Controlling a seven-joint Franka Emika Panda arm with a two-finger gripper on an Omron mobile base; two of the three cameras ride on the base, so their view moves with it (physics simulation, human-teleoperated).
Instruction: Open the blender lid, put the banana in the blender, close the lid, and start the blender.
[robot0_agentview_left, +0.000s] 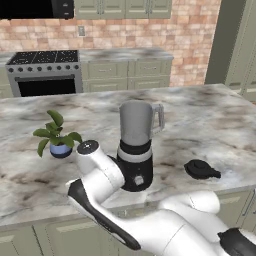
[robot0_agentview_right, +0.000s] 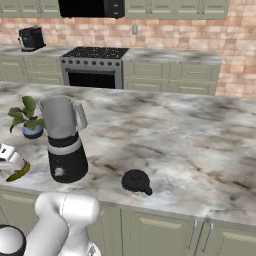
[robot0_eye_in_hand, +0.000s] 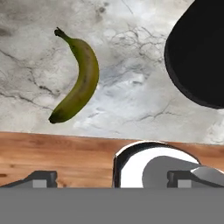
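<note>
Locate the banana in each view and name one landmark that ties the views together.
Left base view: not visible; the robot's arm covers the counter left of the blender.
Right base view: banana at the far left, on the counter left of the blender.
Hand view: upper left, lying on marble.
Shared landmark: the blender's black base.

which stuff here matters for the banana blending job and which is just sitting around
Part of the job:
- blender, jar open on top
- lid, off, lying on the counter right of the blender
- banana, lying on the counter near the front edge
- hand, open above the banana

Just lying about:
- potted plant
- stove
- coffee machine
</note>
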